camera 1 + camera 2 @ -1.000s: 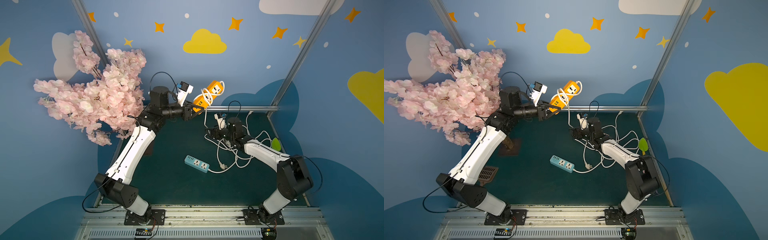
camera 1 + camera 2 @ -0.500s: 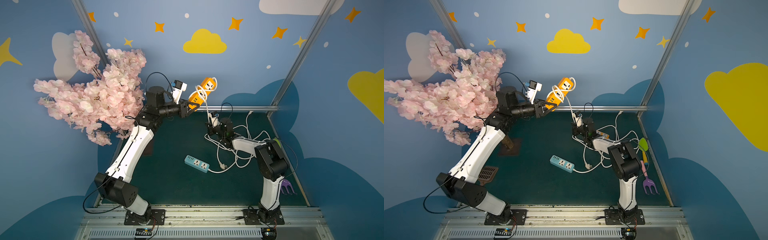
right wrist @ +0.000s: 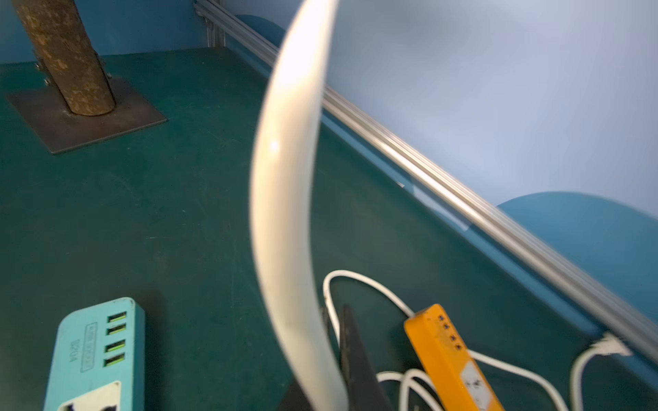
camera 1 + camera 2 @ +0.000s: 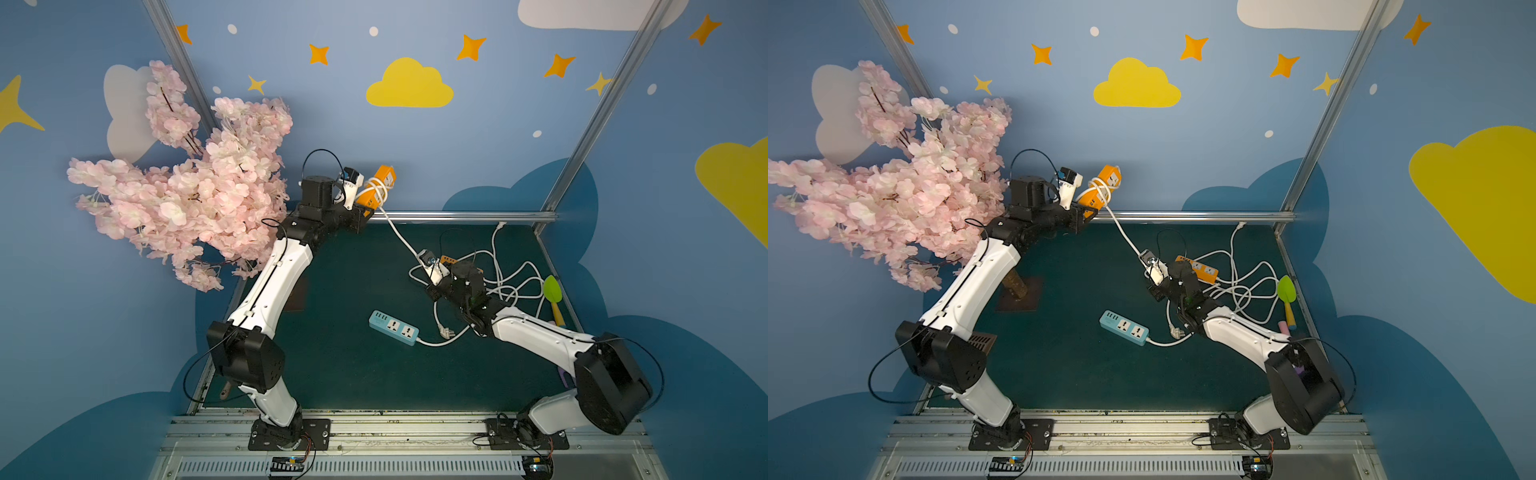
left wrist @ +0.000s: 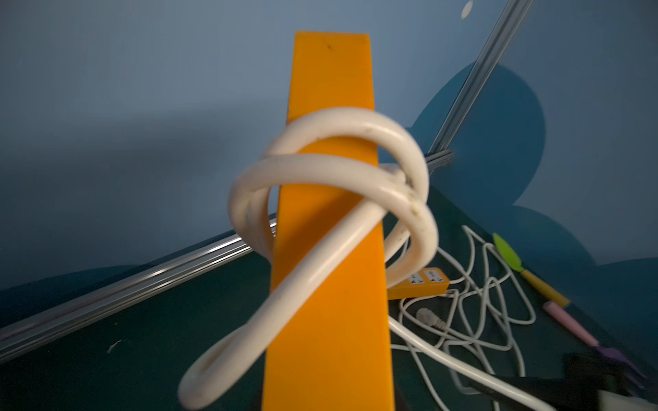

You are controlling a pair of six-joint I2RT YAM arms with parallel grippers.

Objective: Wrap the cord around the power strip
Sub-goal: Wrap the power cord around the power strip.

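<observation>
Wrapping was midway, left end effector (image 4: 365,210) clamping the power strip (image 4: 384,176), right end effector (image 4: 430,289) pinching cord (image 4: 399,232) for another turn.

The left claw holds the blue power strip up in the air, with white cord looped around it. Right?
Not blue: the left claw holds up the orange power strip, white cord looped around it, as the left wrist view shows.

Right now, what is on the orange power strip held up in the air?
A white cord circles the orange power strip in a few loose loops. Its lower end is covered by the left claw holding it.
</observation>
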